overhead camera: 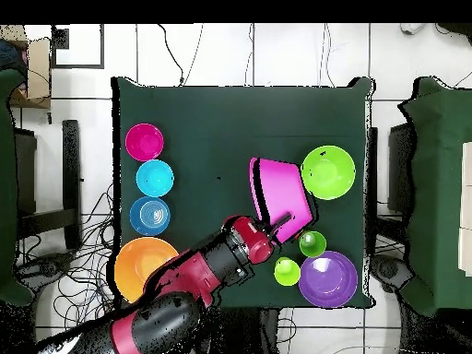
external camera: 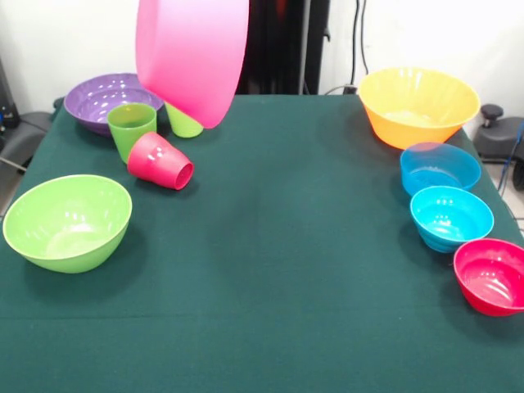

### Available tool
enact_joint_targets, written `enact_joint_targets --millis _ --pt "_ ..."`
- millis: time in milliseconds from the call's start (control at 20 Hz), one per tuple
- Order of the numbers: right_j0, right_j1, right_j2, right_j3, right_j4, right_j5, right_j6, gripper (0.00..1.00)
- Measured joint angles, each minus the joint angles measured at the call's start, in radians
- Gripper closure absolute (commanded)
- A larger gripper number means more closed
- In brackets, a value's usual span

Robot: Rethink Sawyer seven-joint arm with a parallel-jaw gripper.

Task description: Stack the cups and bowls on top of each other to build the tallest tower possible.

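While the pink bowl [external camera: 193,56] hangs tilted above the table [external camera: 278,246] at the upper left of the front view, we see its outer side facing the camera. From overhead, the arm [overhead camera: 184,295] reaches up from the lower left of the frame, and the gripper [overhead camera: 279,222] meets the pink bowl's rim; it looks clamped on that rim, though the fingers are mostly hidden, so we say this with some caution.

Below the raised bowl in the front view, the purple bowl [external camera: 105,97] sits at the far left. Just beside it stand the green cup [external camera: 131,128], upright, and the lime cup [external camera: 183,123], also upright and partly hidden behind the pink bowl. The red cup [external camera: 160,161] lies on its side, touching the green cup, with its base toward the lower right. The lime bowl [external camera: 68,221] rests upright at the middle left, well apart from the cups.

Along the right side, the orange bowl [external camera: 417,105] is uppermost, then the blue bowl [external camera: 440,168], the turquoise bowl [external camera: 451,217] and the red bowl [external camera: 491,276] run down in a close row, all upright and none stacked.
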Motion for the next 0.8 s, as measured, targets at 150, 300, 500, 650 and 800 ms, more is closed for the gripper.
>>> enact_joint_targets --millis 150,300,500,650,800 --pt "0.008 0.027 -0.003 0.014 0.043 -0.021 0.000 1.00" --pt "0.012 0.047 -0.003 0.027 0.074 -0.041 0.000 1.00" --pt "0.016 0.075 -0.003 0.046 0.116 -0.087 0.000 1.00" --pt "0.017 0.086 -0.003 0.058 0.136 -0.112 0.000 1.00" --pt "0.020 0.094 -0.003 0.072 0.152 -0.140 0.000 1.00"
